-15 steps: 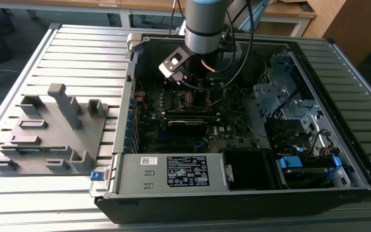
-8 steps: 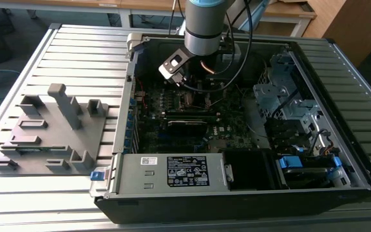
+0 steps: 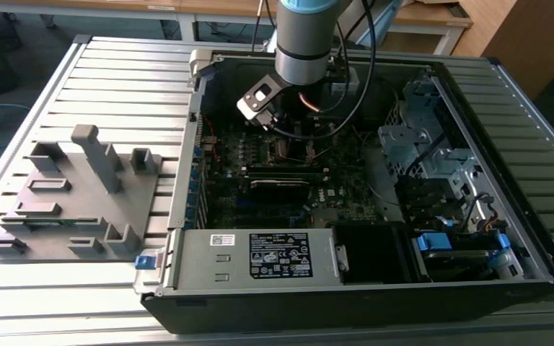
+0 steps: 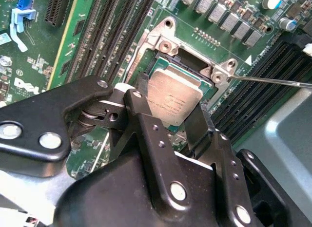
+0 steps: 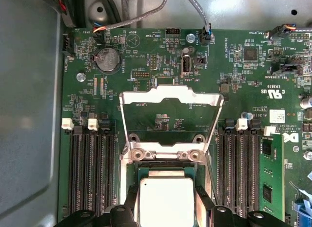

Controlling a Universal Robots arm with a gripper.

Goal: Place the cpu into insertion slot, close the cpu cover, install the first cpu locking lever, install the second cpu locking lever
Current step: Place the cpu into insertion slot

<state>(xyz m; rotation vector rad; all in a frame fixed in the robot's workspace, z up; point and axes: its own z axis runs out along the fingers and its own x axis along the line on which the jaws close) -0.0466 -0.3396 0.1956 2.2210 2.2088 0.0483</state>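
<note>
The cpu (image 4: pixel 173 98), a silver-grey square chip, sits between my gripper's (image 4: pixel 171 110) black fingers (image 4: pixel 142 98), which press on two opposite edges. It is level over the insertion slot (image 4: pixel 168 61), whose dark edge and metal rim show just past it; I cannot tell whether it rests inside. In the first wrist view the cpu (image 5: pixel 165 200) lies below the cpu cover (image 5: pixel 170 96), which stands swung open behind the insertion slot (image 5: pixel 165 167). In the exterior view the arm (image 3: pixel 301 50) reaches down into the computer case over the motherboard (image 3: pixel 257 194).
Long black memory slots (image 5: pixel 92 173) flank the socket on both sides, and a green memory stick (image 5: pixel 270 173) stands in one. A thin metal lever rod (image 4: pixel 273 81) sticks out beside the socket. A grey fixture (image 3: pixel 75 194) lies on the exterior view's left.
</note>
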